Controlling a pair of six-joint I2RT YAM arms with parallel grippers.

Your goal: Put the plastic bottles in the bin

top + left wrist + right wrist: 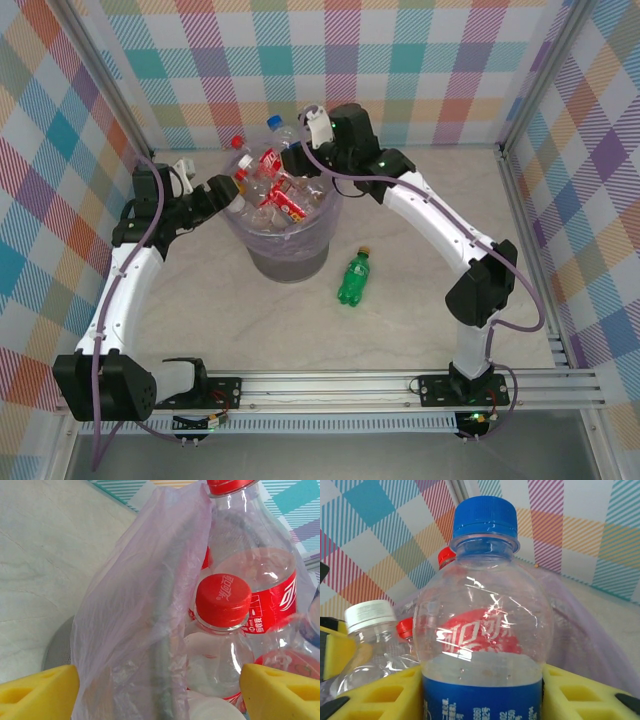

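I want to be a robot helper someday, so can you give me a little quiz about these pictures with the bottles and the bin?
1. True or false: the green plastic bottle lies inside the round grey bin.
2. The right gripper holds: A) a clear plastic bottle with a blue cap and blue label; B) a white cup; C) nothing.
3. Fill in: the left gripper, at the bin's rim, has its jaws ____.
Key: 1 false; 2 A; 3 open.
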